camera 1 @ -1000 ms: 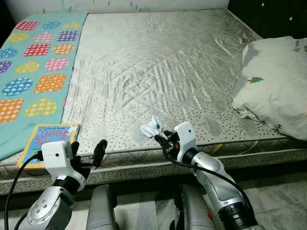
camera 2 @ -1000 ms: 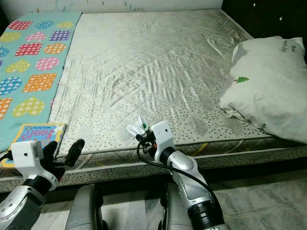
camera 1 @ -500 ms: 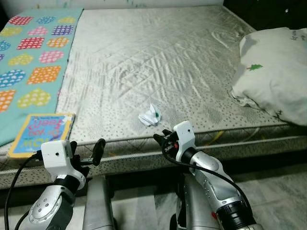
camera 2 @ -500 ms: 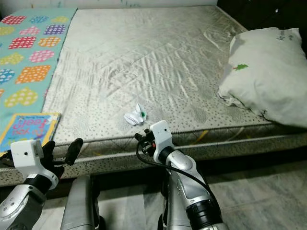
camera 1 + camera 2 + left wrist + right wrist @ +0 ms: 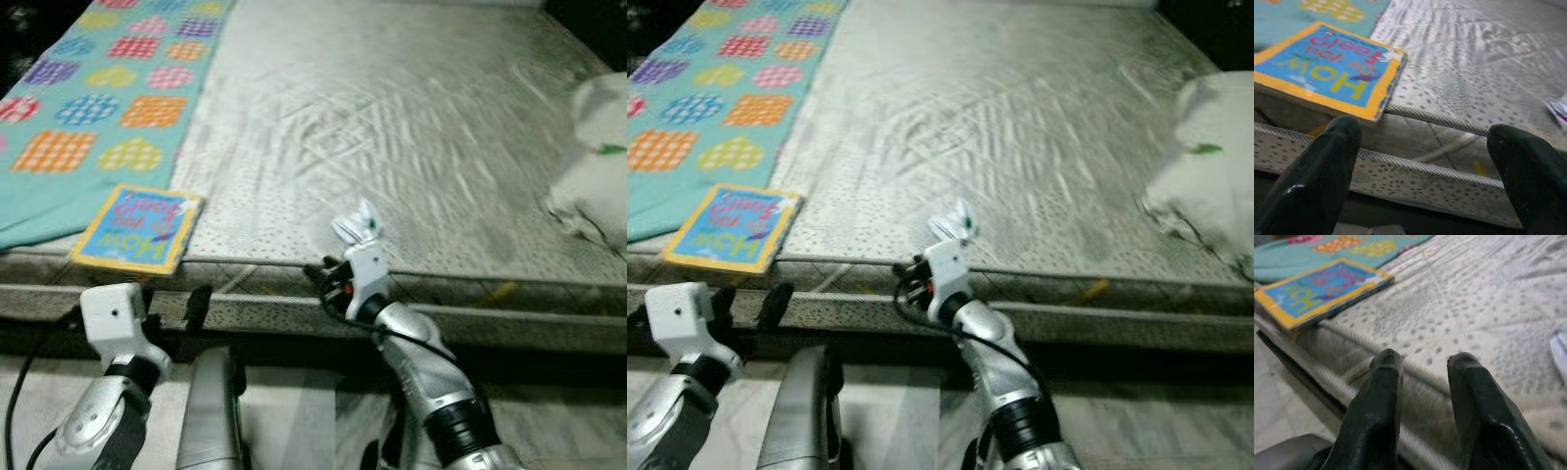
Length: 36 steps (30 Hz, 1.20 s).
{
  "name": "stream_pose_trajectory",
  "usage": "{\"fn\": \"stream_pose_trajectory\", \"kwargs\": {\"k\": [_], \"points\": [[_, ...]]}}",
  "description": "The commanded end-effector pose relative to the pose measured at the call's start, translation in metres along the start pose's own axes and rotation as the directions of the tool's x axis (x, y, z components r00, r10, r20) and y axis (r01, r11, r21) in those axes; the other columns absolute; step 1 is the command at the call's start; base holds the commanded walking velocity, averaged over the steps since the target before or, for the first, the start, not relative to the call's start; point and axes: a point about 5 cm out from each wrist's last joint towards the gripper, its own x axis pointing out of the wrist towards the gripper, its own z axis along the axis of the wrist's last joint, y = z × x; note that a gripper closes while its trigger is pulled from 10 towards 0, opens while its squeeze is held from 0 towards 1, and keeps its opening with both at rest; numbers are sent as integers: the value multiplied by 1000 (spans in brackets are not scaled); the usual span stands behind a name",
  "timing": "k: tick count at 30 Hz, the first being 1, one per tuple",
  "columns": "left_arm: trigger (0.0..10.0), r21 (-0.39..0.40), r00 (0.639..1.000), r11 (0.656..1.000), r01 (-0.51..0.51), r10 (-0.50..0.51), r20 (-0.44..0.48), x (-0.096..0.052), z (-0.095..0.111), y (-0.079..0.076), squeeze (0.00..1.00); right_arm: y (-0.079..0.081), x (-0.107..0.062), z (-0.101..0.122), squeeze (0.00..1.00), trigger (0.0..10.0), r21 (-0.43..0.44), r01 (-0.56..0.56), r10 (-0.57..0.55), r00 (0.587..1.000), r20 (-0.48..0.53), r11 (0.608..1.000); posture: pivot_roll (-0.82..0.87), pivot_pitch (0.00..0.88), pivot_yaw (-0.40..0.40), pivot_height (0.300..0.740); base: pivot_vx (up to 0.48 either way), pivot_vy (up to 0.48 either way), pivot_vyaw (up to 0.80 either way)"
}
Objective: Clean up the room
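Bed: a bare quilted mattress [image 5: 411, 127] with a speckled grey cover takes up most of the head views, which are blurred.
Blanket: a teal blanket [image 5: 88, 127] with coloured hearts lies along the mattress's left side.
Book: a yellow-edged children's book [image 5: 139, 227] lies flat at the near edge of the mattress, just beside the blanket's edge.
Crumpled paper: a small white scrap [image 5: 358, 226] with a green mark sits on the mattress near its front edge, well right of the book.
Pillow: a white pillow [image 5: 598, 157] rests at the right side of the bed.
Left hand: [image 5: 1422, 161] held low in front of the mattress's side, below the book; its fingers [image 5: 1317, 171] are spread wide, grasping nothing.
Right hand: [image 5: 1422, 382] at the mattress's front edge, just below and left of the crumpled paper; its fingers [image 5: 1378, 401] are apart with a narrow gap, released, nothing between them.
Floor: pale tiles [image 5: 294, 421] show beneath the arms.
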Motion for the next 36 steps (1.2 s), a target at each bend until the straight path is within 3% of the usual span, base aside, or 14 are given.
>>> {"fn": "stream_pose_trajectory", "kwargs": {"k": [1,16,17,27,36], "points": [[10000,10,1000,1000,13,-13,12,-1,2,-4,0,-10,-3,-3,0,10000,4,52,-52,999,-7,999,-7,122,-17,472,0,0,0],[10000,57,1000,998,-17,16,23,-13,6,-8,0,-31,18,18,0,10000,21,282,-283,956,77,959,65,146,-5,472,0,0,0],[10000,58,1000,998,-20,19,21,-14,6,-8,0,-31,20,21,1000,10000,32,278,-280,956,88,960,71,153,-3,472,0,0,0],[10000,59,999,997,-40,40,4,-25,6,-9,0,-42,30,36,1000,10000,19,359,-358,926,122,933,104,187,11,472,0,0,0],[10000,84,999,995,-50,50,-2,-33,12,-6,0,-50,30,32,1000,10000,-47,431,-425,900,100,901,150,208,14,472,0,0,0]]}}
